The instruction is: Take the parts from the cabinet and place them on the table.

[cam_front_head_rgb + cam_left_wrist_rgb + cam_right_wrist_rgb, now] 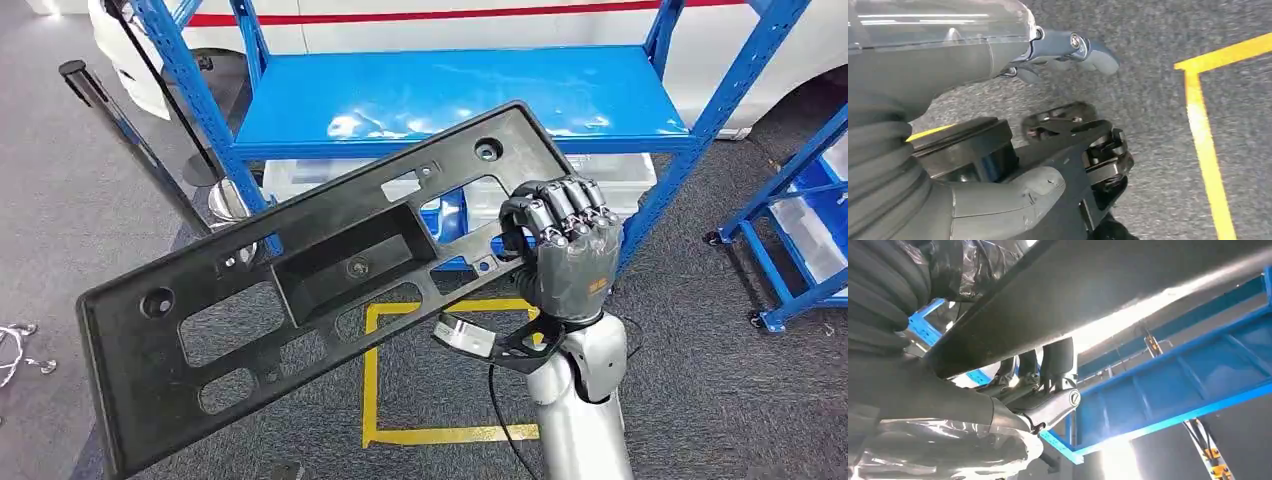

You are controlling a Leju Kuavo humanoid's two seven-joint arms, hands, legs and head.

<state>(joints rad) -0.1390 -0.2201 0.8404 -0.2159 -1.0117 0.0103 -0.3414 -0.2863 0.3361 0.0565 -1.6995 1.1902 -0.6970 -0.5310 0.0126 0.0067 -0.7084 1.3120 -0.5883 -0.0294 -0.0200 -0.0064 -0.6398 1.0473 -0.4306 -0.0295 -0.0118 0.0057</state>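
Panel (330,270): a long black part is being held clear of the blue shelf (460,95), tilted, its left end sagging nearer.
Right hand (565,250): the panel's right end is being gripped, fingers wrapped over its edge for carrying.
Left hand (1068,50): nothing is being held; fingers loosely extended over carpet.
Stage: judged mid-carry; no table is being seen.

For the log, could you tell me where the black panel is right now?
In the head view, the black panel is held by the right hand at its right end, tilted in front of the blue shelf.
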